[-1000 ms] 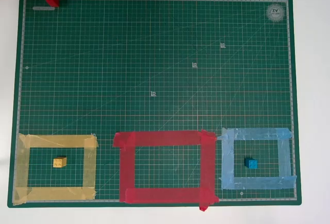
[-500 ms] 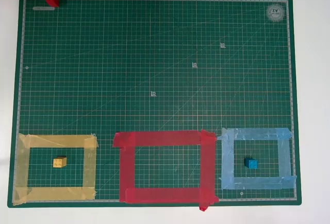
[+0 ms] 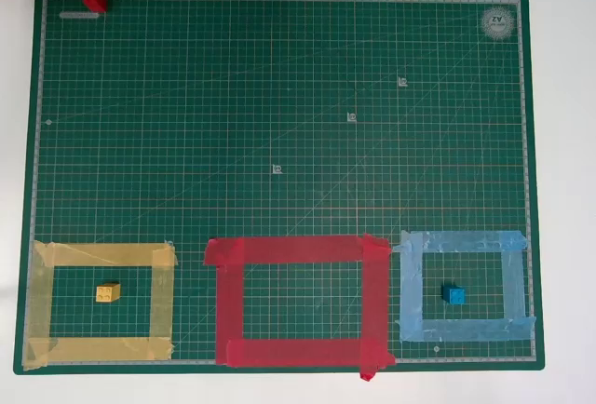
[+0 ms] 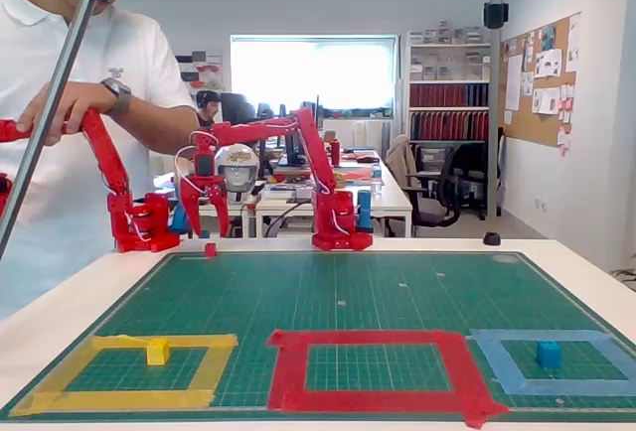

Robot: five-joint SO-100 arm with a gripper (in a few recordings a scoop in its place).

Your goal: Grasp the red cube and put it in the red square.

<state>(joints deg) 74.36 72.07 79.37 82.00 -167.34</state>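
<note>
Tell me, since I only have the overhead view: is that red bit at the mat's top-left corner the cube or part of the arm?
Observer: It's the red cube. In the fixed view it lies on the mat at its far left corner.
Operator: Where's the gripper in height?
Observer: The gripper hangs just above the cube and seems not to touch it. Its jaws stand part open.

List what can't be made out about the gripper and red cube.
- Gripper: just how far open unclear. It is small and far off in the fixed view and cut by the top edge in the overhead view.
- Red cube: whether the gripper touches it; too small in both views.
</note>
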